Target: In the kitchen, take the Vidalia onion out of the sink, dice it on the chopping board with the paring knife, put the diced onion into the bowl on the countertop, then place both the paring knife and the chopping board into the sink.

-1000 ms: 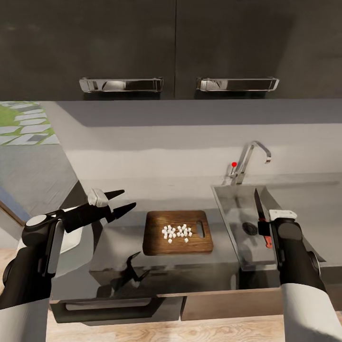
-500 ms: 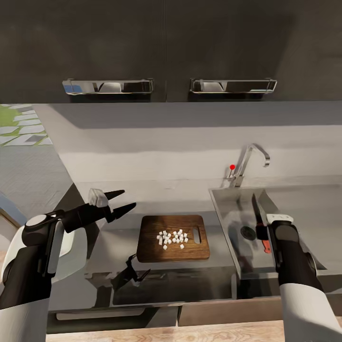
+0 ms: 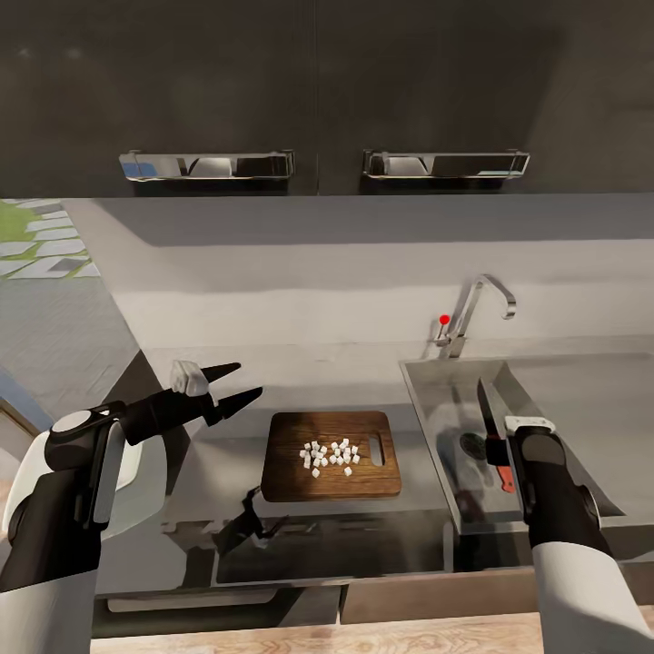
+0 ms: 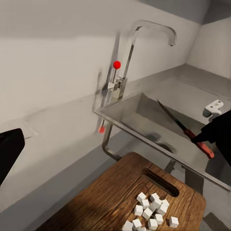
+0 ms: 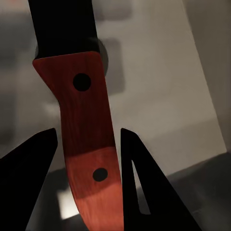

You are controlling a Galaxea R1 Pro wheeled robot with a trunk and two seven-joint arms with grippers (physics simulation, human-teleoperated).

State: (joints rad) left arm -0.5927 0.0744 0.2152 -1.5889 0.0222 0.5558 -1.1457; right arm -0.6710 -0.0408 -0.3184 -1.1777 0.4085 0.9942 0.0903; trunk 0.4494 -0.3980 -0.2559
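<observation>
Red-handled paring knife (image 3: 492, 427) in right tool (image 3: 501, 451) (above sink (image 3: 436, 400))

L end effector (image 3: 238, 383) fingers spread, R end effector (image 3: 501, 447) clamped, arm extended

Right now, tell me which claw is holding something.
The right claw, over the sink, grips the paring knife by its red handle; the left claw is open and empty.
</observation>
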